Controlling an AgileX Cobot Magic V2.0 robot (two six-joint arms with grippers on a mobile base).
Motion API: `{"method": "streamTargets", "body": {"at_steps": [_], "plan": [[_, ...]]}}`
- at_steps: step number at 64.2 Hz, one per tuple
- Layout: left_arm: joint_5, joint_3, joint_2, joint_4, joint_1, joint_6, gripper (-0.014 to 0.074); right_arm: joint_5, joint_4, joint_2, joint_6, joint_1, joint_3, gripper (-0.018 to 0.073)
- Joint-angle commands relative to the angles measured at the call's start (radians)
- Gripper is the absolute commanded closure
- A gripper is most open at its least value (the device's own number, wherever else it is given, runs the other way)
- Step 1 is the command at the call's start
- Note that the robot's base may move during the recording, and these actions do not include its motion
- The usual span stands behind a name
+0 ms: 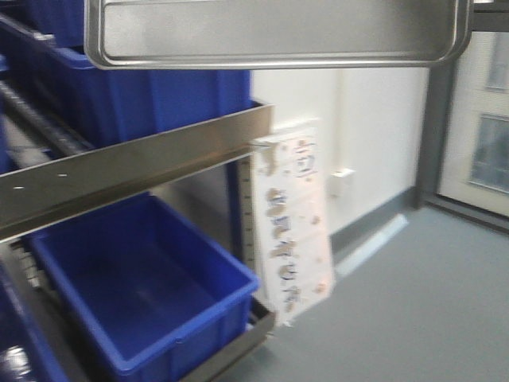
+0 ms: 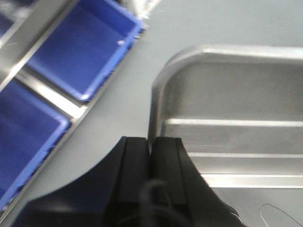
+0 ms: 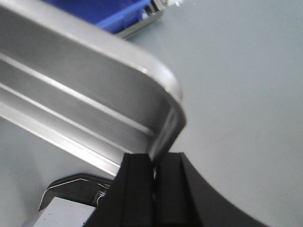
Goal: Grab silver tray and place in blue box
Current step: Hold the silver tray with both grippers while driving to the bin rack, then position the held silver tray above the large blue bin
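Left tool (image 2: 151, 144) and right tool (image 3: 154, 165) grip the silver tray (image 1: 278, 32) by its rim, mid-carry; next it likely needs lowering level into the blue box (image 1: 191, 338).

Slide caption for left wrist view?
Left tool pinches the silver tray rim; blue box sits in the rack nearby.

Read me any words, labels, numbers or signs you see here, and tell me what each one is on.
No text can be read.
White hanging sheet: printed marks, too blurred to read.
Silver tray and blue box: no lettering visible.
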State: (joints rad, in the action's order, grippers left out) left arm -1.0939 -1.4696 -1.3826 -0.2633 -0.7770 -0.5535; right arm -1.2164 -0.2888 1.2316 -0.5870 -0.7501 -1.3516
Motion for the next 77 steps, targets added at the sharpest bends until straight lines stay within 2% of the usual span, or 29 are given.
{"method": "streamTargets", "body": {"at_steps": [1,77], "plan": [[0.048,-0.037,0.041,-0.036,-0.006,-0.011,0.0694,0.042,-0.029,-0.027,0.011,0.0,-0.03,0.0503],[0.074,-0.037,0.041,-0.038,-0.006,-0.009,0.0701,0.042,-0.029,-0.027,0.011,0.0,-0.03,0.0503]]}}
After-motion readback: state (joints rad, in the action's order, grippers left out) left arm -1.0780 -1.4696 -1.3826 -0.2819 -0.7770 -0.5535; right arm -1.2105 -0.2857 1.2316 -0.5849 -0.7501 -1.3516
